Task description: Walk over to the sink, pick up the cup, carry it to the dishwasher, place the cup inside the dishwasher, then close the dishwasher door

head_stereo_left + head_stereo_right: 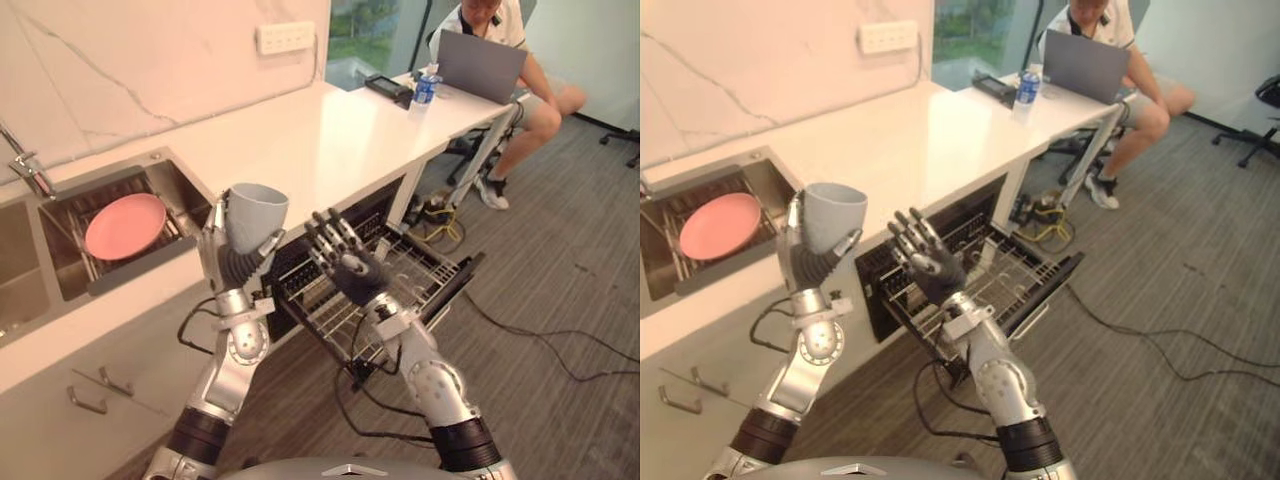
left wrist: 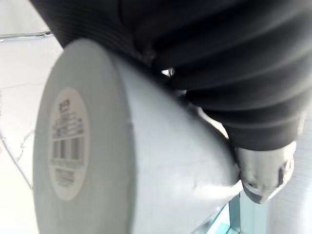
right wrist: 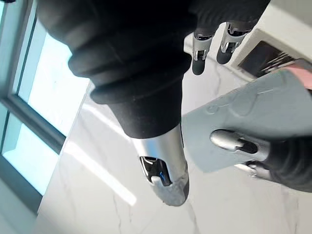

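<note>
- Nearest the camera, the left hand (image 1: 238,262) is raised in front of the counter edge, its fingers and thumb curled round the lower part of the cup (image 1: 256,215).
- The grey cup is held upright, mouth up, above the gap between the sink (image 1: 186,196) and the dishwasher (image 1: 300,262); it is not yet inside the dishwasher.
- The right hand (image 1: 350,265) is held up just beside the cup, with its fingers straight and spread and nothing in it.
- The dishwasher door (image 1: 455,288) is let down, and the wire rack (image 1: 425,262) is drawn out over it.
- A white counter (image 1: 300,140) is seen running along a marbled wall (image 1: 130,60), with the steel sink sunk into it and a tap (image 1: 30,172) behind.
- A pink plate (image 1: 125,226) is seen inside the sink.
- A white socket plate (image 1: 285,37) is fixed to the wall, with a window (image 1: 365,25) past it.
- At the far end of the counter a laptop (image 1: 480,65) and a bottle (image 1: 425,86) are set before a seated person (image 1: 530,100).
- The floor (image 1: 570,260) is covered in grey carpet.
- A round label (image 2: 66,144) with a barcode is stuck on the cup's base; its print cannot be made out.
</note>
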Motion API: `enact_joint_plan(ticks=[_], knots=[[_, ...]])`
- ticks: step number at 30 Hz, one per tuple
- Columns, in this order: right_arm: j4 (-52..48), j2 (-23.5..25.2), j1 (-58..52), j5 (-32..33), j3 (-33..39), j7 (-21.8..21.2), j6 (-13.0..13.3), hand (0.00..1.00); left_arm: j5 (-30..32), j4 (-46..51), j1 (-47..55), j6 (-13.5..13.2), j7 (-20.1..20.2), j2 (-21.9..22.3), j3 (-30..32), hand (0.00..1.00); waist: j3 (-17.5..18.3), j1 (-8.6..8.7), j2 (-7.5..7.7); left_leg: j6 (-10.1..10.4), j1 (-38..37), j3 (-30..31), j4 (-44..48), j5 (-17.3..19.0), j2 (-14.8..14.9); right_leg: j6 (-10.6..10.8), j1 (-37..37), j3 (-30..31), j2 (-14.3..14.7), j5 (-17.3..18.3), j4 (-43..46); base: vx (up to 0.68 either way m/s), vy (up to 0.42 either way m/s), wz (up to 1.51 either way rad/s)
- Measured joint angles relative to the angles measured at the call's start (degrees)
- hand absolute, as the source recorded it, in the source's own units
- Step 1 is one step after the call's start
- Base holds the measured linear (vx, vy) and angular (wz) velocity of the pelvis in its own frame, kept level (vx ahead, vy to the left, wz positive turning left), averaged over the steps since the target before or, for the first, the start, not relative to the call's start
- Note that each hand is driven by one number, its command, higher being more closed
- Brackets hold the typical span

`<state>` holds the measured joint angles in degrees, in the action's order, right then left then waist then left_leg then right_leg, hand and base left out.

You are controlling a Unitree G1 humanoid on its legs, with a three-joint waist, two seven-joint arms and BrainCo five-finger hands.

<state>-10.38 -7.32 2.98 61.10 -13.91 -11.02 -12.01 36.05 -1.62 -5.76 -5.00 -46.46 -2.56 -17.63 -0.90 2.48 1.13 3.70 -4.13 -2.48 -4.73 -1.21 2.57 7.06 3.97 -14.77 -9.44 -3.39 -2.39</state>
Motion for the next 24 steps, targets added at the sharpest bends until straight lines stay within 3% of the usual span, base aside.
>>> enact_joint_plan(ticks=[5,11,16,24], knots=[[0.3,-0.1,0.9,-0.5,-4.6,5.6,-0.9,0.00,3.7,-2.6,-2.6,2.5,-1.2,-1.5,-5.0,1.00,0.6,0.37,-0.67,-0.3,-0.2,-0.5,0.0,-0.3,0.1,0.1,-0.1,0.3,0.1,-0.1,0.0,-0.03,-0.009,-0.03],[0.3,-0.2,3.3,-1.3,-9.1,13.9,-0.5,0.00,5.9,-3.7,-5.2,7.5,-3.4,-1.9,-11.1,1.00,1.1,0.77,-0.92,-0.2,-0.1,-0.5,0.0,-0.4,0.2,0.0,-0.1,0.3,0.4,-0.1,-0.2,0.00,0.000,0.00],[0.4,-0.2,4.6,-1.0,-11.1,19.6,2.1,0.00,5.9,-4.5,-7.9,12.1,-3.1,-2.0,-14.7,1.00,1.2,0.79,-0.87,-0.2,-0.4,-0.3,0.3,-0.9,0.2,0.0,-0.1,0.3,0.6,-0.3,-0.3,-0.01,-0.003,0.00],[0.2,-0.3,5.3,-0.8,-13.0,27.3,5.4,0.00,5.9,-6.4,-10.2,16.1,-1.9,-2.9,-17.7,1.00,2.5,0.85,-0.93,-0.1,-0.4,-0.3,0.0,-1.3,0.2,-0.2,-0.1,0.6,0.7,-0.5,-0.4,-0.06,-0.011,-0.01]])
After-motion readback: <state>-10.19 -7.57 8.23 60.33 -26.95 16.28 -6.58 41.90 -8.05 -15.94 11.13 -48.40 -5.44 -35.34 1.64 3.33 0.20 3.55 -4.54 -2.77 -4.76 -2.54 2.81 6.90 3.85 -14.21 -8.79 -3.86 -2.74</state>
